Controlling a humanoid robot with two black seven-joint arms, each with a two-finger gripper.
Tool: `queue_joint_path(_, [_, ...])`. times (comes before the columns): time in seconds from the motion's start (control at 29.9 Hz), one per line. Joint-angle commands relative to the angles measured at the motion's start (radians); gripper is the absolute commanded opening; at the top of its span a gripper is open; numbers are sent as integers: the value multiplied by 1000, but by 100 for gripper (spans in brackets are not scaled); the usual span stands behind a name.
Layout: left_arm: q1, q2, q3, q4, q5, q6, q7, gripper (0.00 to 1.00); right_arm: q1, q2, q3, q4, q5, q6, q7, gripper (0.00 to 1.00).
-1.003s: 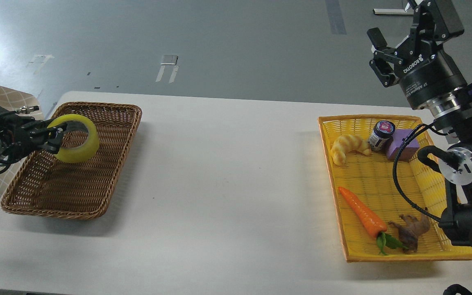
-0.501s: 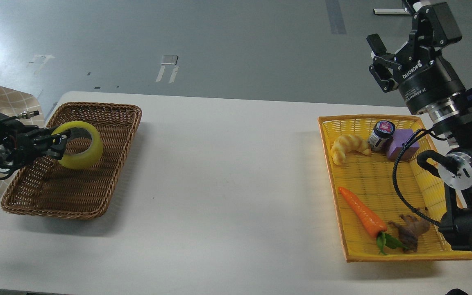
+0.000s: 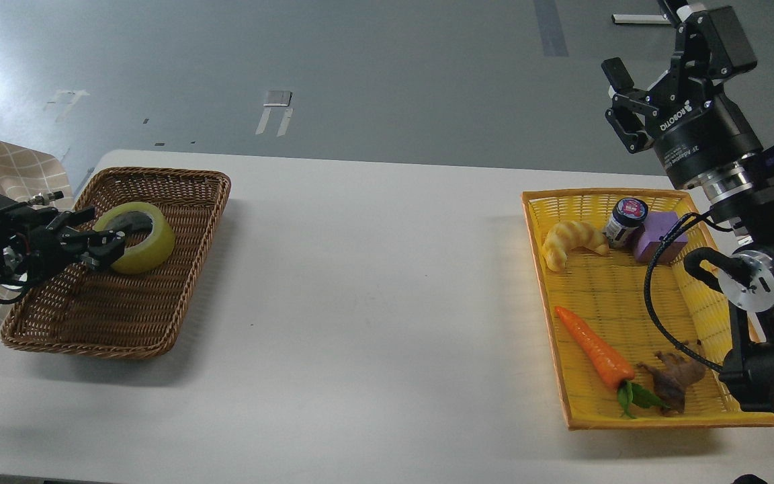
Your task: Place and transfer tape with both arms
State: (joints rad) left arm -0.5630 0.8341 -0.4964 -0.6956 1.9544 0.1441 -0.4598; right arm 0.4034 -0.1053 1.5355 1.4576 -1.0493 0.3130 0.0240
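Observation:
The tape (image 3: 140, 229), a translucent yellow roll with a pale core, sits low in the brown wicker basket (image 3: 179, 282) at the left, against its floor. My left gripper (image 3: 109, 232) comes in from the left edge. Its fingers (image 3: 103, 240) are open at the roll's near-left wall, one of them reaching into the hole. My right gripper (image 3: 619, 97) is raised high at the upper right, above and beyond the yellow basket (image 3: 541, 282). Its fingers are spread and hold nothing.
The yellow basket holds a croissant toy (image 3: 568, 242), a small jar (image 3: 626, 222), a purple block (image 3: 659, 236), a carrot (image 3: 595, 349) and a brown root-like toy (image 3: 674, 380). The white table (image 3: 373, 302) lies between the baskets. My right arm's cable (image 3: 652, 296) hangs over the yellow basket.
My left gripper has lowered the tape from above the brown basket down into it. My right gripper has stayed in place and open.

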Motion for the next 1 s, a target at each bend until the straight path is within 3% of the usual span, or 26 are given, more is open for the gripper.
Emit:
queue_joint_path(0.0, [-6, 8, -1, 1, -69, 0, -29, 80, 0, -1, 0, 0, 0, 1, -1, 100])
queue_joint_path(0.2, [-60, 2, -4, -1, -307, -9, -29, 97, 0, -1, -1, 0, 0, 8, -1, 100])
queue_joint_path(0.37, [-133, -41, -4, -10, -523, -26, -29, 98, 0, -2, -3, 0, 0, 9, -1, 100])
queue_joint_path(0.57, [-248, -122, -16, -24, -851, -247, -25, 98, 2, -2, -5, 0, 0, 11, -1, 100])
queue_joint_path(0.64, [-259, -165, -13, -30, -1003, -258, -8, 98, 5, -2, -5, 0, -1, 11, -1, 100])
queue_joint_path(0.8, [-288, -231, -22, -122, -1276, -252, -16, 98, 14, -2, -5, 0, -1, 11, -3, 100])
queue_joint_path(0.97, [-288, -272, -31, -211, -1377, -247, -29, 98, 20, 3, -9, -2, 0, 11, -4, 100])
